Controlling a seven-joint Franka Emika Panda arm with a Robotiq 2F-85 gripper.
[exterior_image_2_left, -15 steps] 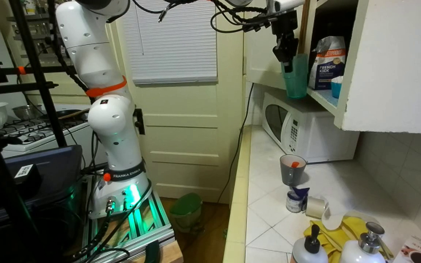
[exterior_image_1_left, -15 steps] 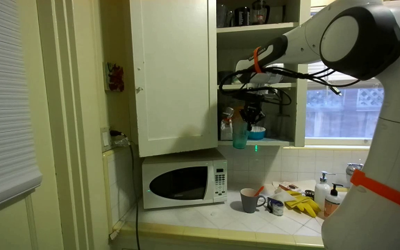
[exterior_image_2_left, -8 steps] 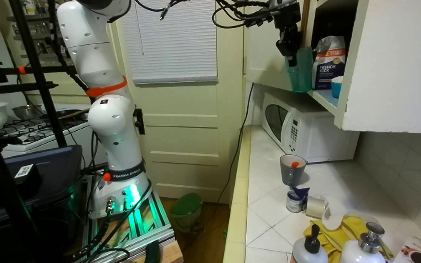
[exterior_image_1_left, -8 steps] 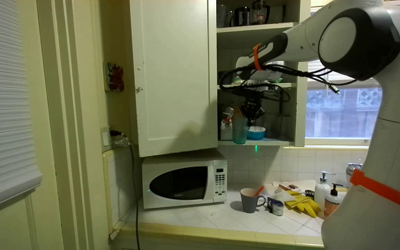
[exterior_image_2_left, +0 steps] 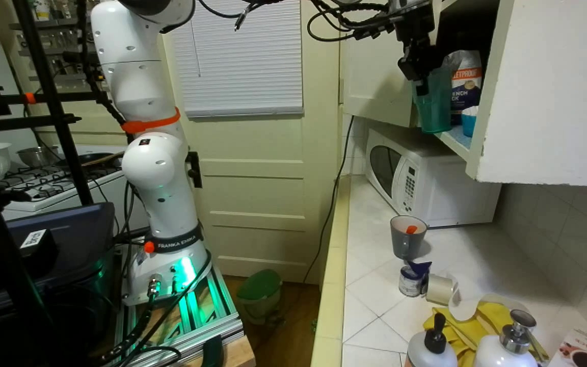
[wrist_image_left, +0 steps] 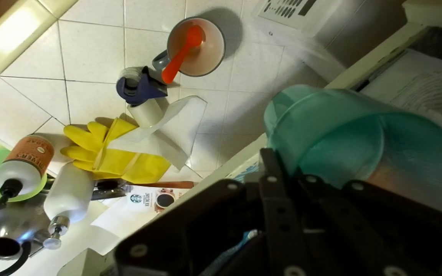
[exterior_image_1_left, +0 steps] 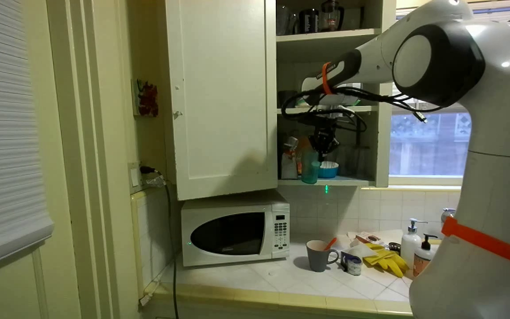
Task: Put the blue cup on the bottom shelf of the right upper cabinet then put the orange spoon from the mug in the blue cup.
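The blue cup [exterior_image_1_left: 309, 172] is upright at the front edge of the bottom shelf [exterior_image_1_left: 348, 182], and also shows in an exterior view [exterior_image_2_left: 438, 107]. My gripper [wrist_image_left: 282, 166] is shut on the cup's rim wall, one finger outside and one inside. The cup's base overlaps the shelf edge [exterior_image_2_left: 455, 142]; I cannot tell whether it touches. The right upper cabinet [exterior_image_1_left: 382, 155] stands open. The mug [exterior_image_1_left: 316, 260] is on the counter below, also in the wrist view [wrist_image_left: 214, 53]. The orange spoon [wrist_image_left: 182, 58] leans in it, handle over the rim.
On the bottom shelf are a coffee bag [exterior_image_2_left: 465, 81] and a low blue dish [exterior_image_1_left: 328, 170], close to the cup. An open cabinet door [exterior_image_1_left: 224, 97] stands left above the microwave [exterior_image_1_left: 237, 235]. A tape dispenser [exterior_image_1_left: 351, 264], yellow gloves [exterior_image_1_left: 385, 259] and soap bottles [exterior_image_2_left: 431, 346] are on the counter.
My gripper has raised the blue cup slightly and carried it toward the cabinet. It now overlaps the coffee bag in one exterior view. The mug and spoon have not moved.
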